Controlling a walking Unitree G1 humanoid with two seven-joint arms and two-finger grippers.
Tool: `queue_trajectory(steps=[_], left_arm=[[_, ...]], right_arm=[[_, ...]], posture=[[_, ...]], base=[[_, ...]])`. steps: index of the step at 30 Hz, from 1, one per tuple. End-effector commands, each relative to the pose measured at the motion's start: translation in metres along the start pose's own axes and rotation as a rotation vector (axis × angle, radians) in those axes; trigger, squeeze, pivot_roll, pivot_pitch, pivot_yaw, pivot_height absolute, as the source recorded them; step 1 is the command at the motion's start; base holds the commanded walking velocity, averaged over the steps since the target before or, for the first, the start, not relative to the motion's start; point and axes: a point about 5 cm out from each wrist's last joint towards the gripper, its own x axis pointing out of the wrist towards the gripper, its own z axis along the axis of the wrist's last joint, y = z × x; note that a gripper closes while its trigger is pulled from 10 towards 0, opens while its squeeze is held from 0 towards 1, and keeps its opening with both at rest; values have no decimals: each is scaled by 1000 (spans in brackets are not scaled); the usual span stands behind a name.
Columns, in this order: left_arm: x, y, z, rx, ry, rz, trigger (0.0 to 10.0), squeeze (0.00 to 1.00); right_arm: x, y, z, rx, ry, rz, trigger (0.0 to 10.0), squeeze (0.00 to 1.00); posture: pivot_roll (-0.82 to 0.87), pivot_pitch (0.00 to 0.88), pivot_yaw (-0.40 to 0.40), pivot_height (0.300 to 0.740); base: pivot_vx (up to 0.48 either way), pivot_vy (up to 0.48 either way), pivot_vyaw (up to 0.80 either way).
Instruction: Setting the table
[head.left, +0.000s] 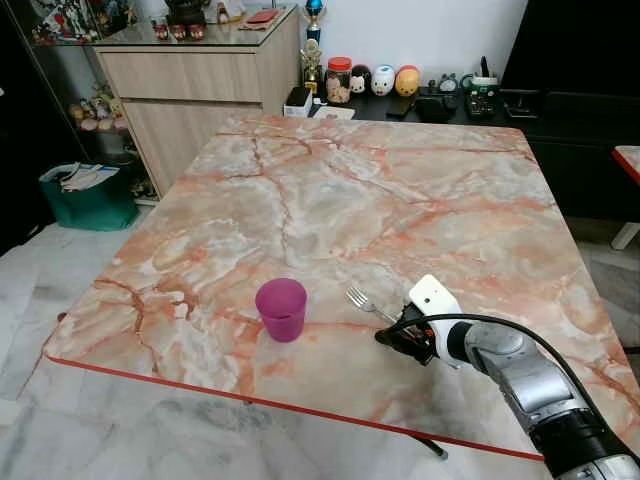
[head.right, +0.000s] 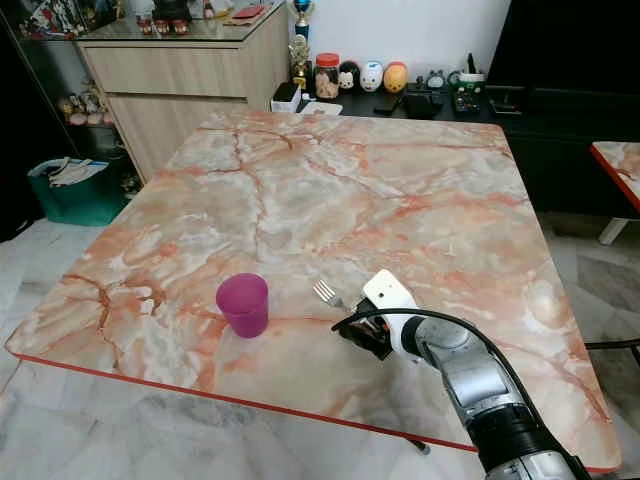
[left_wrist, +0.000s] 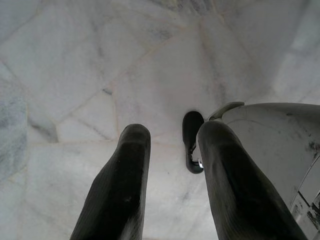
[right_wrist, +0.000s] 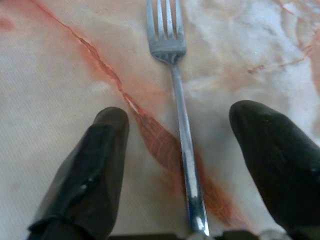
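Observation:
A silver fork (head.left: 362, 301) lies flat on the pink marble table (head.left: 350, 190) near its front edge, tines pointing away from me. My right gripper (head.left: 393, 336) rests at the fork's handle end. In the right wrist view the fork (right_wrist: 179, 107) runs between the two black fingers (right_wrist: 95, 165), which stand apart on either side of the handle without touching it. A purple cup (head.left: 281, 309) stands upright just left of the fork. My left gripper (left_wrist: 170, 165) hangs over the pale floor tiles, its fingers apart with nothing between them.
A wooden sideboard (head.left: 200, 80) stands at the back left with small items on top. Jars and figurines (head.left: 370, 80) line a dark low cabinet behind the table. A green bag (head.left: 88, 195) sits on the floor at left.

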Motion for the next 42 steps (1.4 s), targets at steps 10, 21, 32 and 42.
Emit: queue_trajectory(steps=[10, 21, 32, 42], left_arm=[[-2, 3, -4, 4, 24, 0, 10000, 0], [-2, 3, -4, -1, 22, 2, 10000, 0], [-2, 4, -4, -6, 23, 4, 10000, 0], [-2, 3, -3, -6, 21, 4, 10000, 0]], right_arm=[[5, -8, 3, 24, -8, -52, 10000, 0], [11, -16, 10, 109, -51, -86, 10000, 0], [16, -13, 15, 128, -80, -41, 10000, 0], [13, -4, 4, 114, -60, 43, 10000, 0]], posture=[[-74, 0, 56, 740], [-70, 0, 55, 740], [-64, 0, 53, 740], [-62, 0, 53, 740]], base=[[0, 0, 0], [0, 0, 0], [0, 0, 0], [0, 0, 0]])
